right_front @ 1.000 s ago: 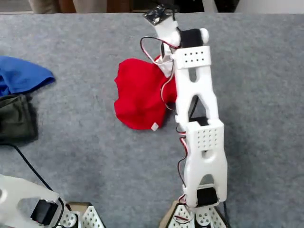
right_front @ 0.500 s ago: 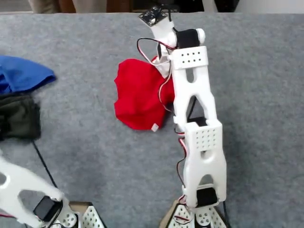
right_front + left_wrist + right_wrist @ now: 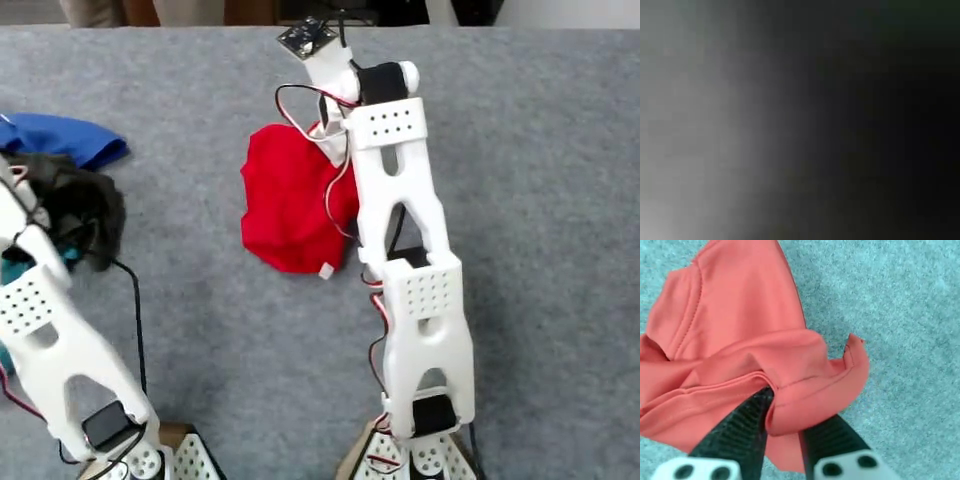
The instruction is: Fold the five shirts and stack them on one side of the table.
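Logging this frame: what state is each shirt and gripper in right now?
Red shirt: crumpled, unfolded, lying on the table.
Right gripper: shut on a fold of the red shirt.
Blue shirt: bunched, unfolded, at the table's left edge.
Dark shirt: bunched beside the blue shirt, left arm at it.

No text, number or sign can be read anywhere; the small white tag (image 3: 325, 268) on the red shirt (image 3: 290, 200) shows no legible print.
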Available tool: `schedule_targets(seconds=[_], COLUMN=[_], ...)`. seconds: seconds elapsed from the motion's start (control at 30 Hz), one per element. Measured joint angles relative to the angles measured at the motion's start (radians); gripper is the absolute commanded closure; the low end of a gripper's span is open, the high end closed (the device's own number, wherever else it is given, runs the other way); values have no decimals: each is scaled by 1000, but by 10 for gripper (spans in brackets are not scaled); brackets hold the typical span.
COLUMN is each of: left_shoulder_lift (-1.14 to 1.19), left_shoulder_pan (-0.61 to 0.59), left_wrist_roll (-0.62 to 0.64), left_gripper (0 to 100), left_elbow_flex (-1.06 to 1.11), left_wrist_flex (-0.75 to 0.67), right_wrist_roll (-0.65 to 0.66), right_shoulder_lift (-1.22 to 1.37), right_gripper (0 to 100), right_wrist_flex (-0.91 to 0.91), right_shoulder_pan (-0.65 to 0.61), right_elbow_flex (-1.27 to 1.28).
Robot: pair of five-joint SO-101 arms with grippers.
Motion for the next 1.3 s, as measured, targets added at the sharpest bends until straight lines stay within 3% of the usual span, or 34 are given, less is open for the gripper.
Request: schedule_targets(seconds=[0.1,0.2,0.27,0.4,0.53,0.83,0.97,1.13,1.3], left_shoulder_lift=[-26,-49,-74,-184,-336,-671,-736,-747,-661], left_shoulder_pan=[17,17,9,-21,-48,-17,77,301,497], left_wrist_roll=[37,106,161,284,321,330,333,382,399], left_gripper=[950,792,749,747,747,747,747,747,747], left_elbow_flex=[0,-9,-6,-3,46,97,109,224,405], left_wrist_flex=[5,12,17,18,18,18,18,15,-164], right_wrist_roll=[0,0,0,0,0,0,0,0,0], right_shoulder_lift=[0,0,0,0,0,-23,-81,-106,-44], right_gripper=[993,992,970,806,685,655,655,656,706], right_wrist_flex=[0,0,0,0,0,0,0,0,-37], right_shoulder_pan=[-3,-2,-2,-5,-12,80,157,160,110], right_elbow_flex=[0,0,0,0,-6,-12,-12,-12,6])
